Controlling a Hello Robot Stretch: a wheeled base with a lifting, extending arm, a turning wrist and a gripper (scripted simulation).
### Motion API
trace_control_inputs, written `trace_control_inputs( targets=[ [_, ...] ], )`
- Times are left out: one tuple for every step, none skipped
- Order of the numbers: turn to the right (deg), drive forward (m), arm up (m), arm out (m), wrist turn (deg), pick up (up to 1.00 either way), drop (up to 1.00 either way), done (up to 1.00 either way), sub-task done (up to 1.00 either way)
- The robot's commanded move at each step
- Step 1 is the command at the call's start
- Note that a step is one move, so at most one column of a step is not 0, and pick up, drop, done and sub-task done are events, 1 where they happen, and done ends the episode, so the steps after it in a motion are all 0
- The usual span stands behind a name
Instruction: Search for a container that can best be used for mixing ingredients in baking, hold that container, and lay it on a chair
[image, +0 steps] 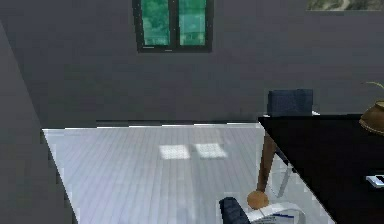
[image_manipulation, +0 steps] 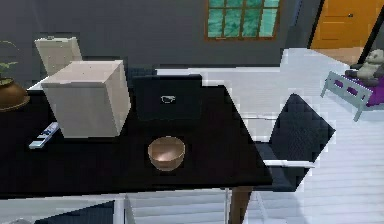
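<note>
The container for mixing is, I judge, the small brown bowl (image_manipulation: 166, 152). It stands upright on the black bench (image_manipulation: 100, 170), near the bench's front edge in the arm side view, and it seems to have nothing inside. Behind it, apart from it, is a large pale box (image_manipulation: 88, 97), and beside the box stands a black object (image_manipulation: 168, 100) which I cannot name. A small remote (image_manipulation: 43, 136) lies at the arm side view's left.

The state of the tool I cannot tell from these pictures.

About handling: the bowl looks rigid and rather light, with a smooth and somewhat shiny wall. It could be wood, metal or ceramic; I cannot say which, so it should be treated as breakable. The round outside gives little to hold and may slip. The rim is the better place, I think, with one finger inside and one outside the wall. The bowl should be lifted straight up so it does not slide over the bench.

For laying it down, the dark chair (image_manipulation: 300, 130) at the bench's end, on the arm side view's right, is the closest. Its seat looks flat and free, a good place for a round base.
</note>
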Motion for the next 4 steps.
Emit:
trace_control_inputs(
  targets=[
    [0.0, 0.00, 0.38, 0.00, 0.0, 0.00, 0.00, 0.00, 0.00],
    [0.0, 0.00, 0.00, 0.28, 0.0, 0.00, 0.00, 0.00, 0.00],
    [0.0, 0.00, 0.00, 0.00, 45.0, 0.00, 0.00, 0.00, 0.00],
    [0.0, 0.00, 0.00, 0.00, 45.0, 0.00, 0.00, 0.00, 0.00]
  ],
)
